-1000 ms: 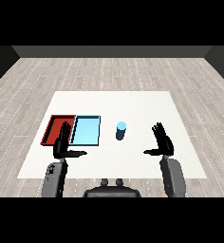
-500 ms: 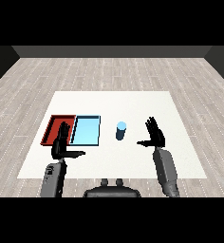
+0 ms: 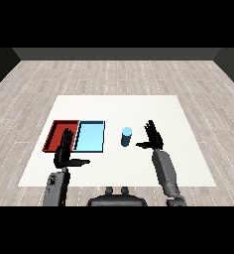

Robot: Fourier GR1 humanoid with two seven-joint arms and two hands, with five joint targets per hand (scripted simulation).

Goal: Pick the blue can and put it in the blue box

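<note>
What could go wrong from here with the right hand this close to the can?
1. The open right hand sits just right of the upright blue can, thumb toward it; a sideways approach might tip it.
2. The red tray adjoins the light blue tray, so an overshoot could land the can in red.

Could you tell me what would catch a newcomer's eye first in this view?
Probably the two trays lying side by side at the table's left: the red tray and, to its right, the light blue tray. Next, the blue can standing upright right of them, with the open right hand close beside it, not touching. The open left hand sits in front of the trays.
</note>
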